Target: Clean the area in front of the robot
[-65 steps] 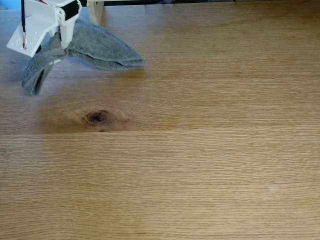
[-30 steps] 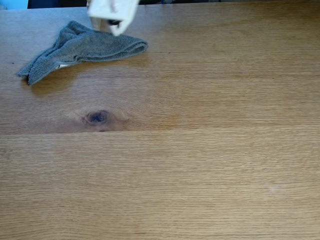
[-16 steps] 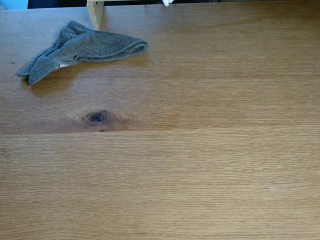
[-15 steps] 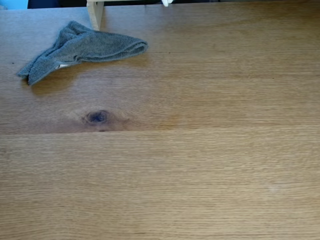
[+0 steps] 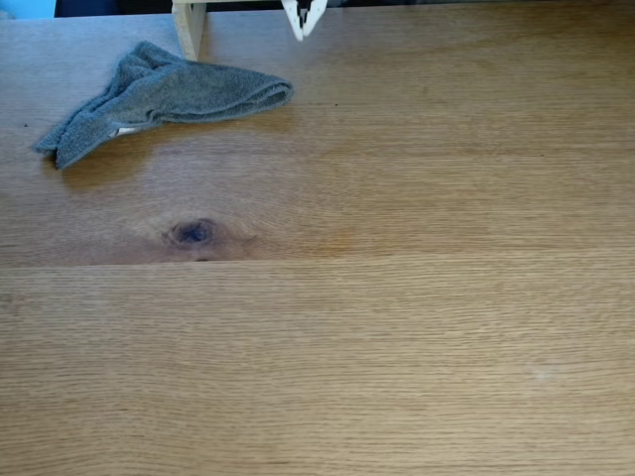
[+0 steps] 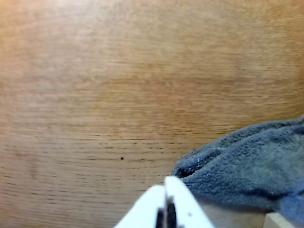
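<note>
We see no container anywhere on the oak tabletop (image 5: 397,297), which spreads across the fixed view as a broad light-brown surface with fine straight grain, a plank seam running from side to side below the middle, and one dark oval knot (image 5: 192,232) left of centre just above that seam. A grey terry cloth (image 5: 159,94) lies crumpled and folded near the upper left corner of the fixed view, soft and nubbly, with a rounded fold pointing right and a narrower tail trailing down to the left; it rests flat on the wood, well apart from the knot. Just behind the cloth, a pale wooden post (image 5: 189,25) stands at the far edge, square-cut and smooth. The white plastic gripper (image 5: 301,25) shows at the top edge of the fixed view, to the right of the post and apart from the cloth, its tips pointing down. In the wrist view we see the gripper (image 6: 166,187) rising from the bottom edge, its two smooth white fingers pressed together with a thin dark line between them, holding nothing. The cloth (image 6: 247,166) sits just right of the fingertips in that view, its looped pile clearly visible, and a corner of the post (image 6: 281,221) peeks in at lower right.
</note>
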Controlling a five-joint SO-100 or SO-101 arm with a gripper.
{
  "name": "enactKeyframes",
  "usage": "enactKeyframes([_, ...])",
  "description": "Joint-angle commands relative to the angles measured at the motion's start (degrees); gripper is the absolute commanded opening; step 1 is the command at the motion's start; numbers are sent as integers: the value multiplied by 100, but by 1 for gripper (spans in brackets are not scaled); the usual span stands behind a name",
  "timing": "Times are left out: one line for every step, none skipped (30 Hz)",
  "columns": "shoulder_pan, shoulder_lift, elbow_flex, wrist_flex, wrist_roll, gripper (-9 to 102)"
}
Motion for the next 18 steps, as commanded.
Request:
enactKeyframes([-18,853,527,0,-202,0])
enactKeyframes([0,1002,677,105,-255,0])
enactKeyframes([44,1143,817,220,-325,0])
enactKeyframes([97,1292,958,360,-404,0])
enactKeyframes([176,1485,1081,501,-448,0])
enactKeyframes([229,1714,1222,703,-527,0])
enactKeyframes([237,1714,1362,765,-598,0])
enactKeyframes([237,1714,1512,712,-668,0])
enactKeyframes([281,1714,1573,712,-729,0])
enactKeyframes([281,1714,1661,712,-729,0])
enactKeyframes([264,1714,1679,712,-747,0])
enactKeyframes([237,1714,1661,712,-747,0])
enactKeyframes([211,1714,1635,712,-703,0])
enactKeyframes([211,1714,1626,712,-703,0])
enactKeyframes([193,1714,1626,712,-703,0])
enactKeyframes([185,1714,1626,712,-703,0])
enactKeyframes([185,1714,1626,721,-800,0])
enactKeyframes([185,1714,1626,729,-809,0])
